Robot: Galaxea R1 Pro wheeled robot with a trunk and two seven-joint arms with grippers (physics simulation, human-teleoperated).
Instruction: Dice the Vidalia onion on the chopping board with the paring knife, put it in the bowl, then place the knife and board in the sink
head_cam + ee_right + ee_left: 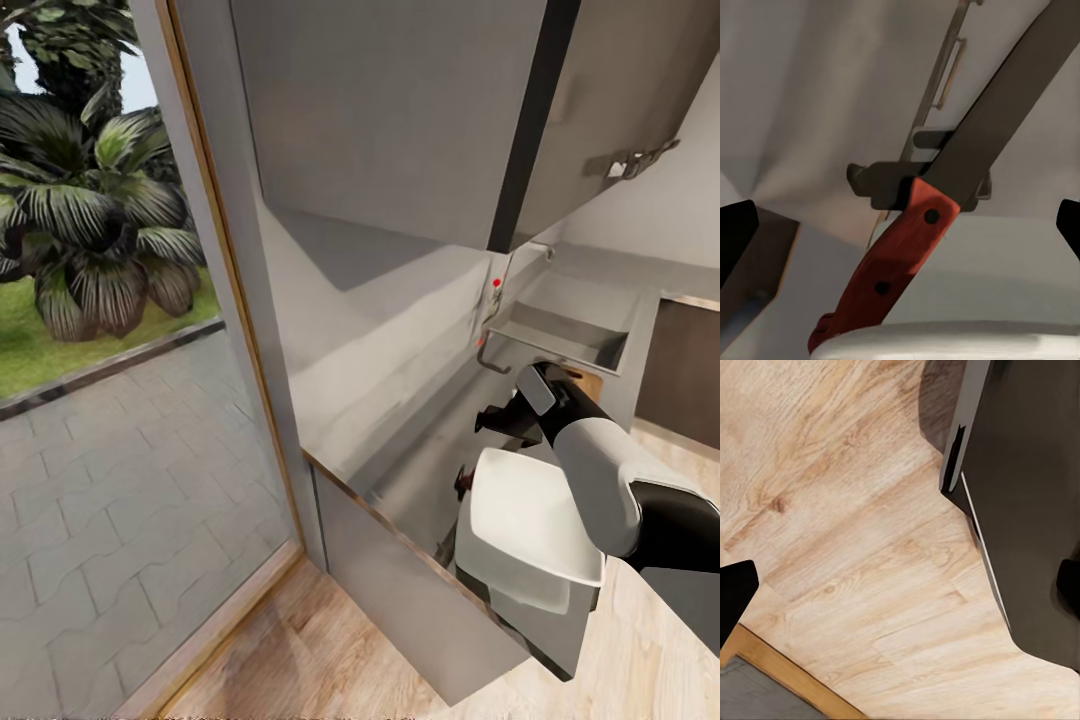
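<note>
The grey countertop (400, 470) runs away from me to the steel sink (570, 335) with its chrome tap (493, 330). The white bowl (530, 520) sits at the counter's near end. The paring knife (907, 255), red-handled with a dark blade, lies beside the bowl (967, 341); its handle (463, 483) shows at the bowl's left rim. My right gripper (500, 418) hovers over the counter between bowl and sink, and its fingers stand open (900, 225) wide of the knife. A brown corner of the chopping board (590, 383) shows behind my right forearm. The Vidalia onion is out of view. My left gripper (900, 589) is open over the floor.
Grey wall cabinets (400, 110) hang low over the counter. A tall window (120, 300) with plants outside stands at the left. Dark base cabinets (1027, 510) drop to a light wooden floor (855, 532).
</note>
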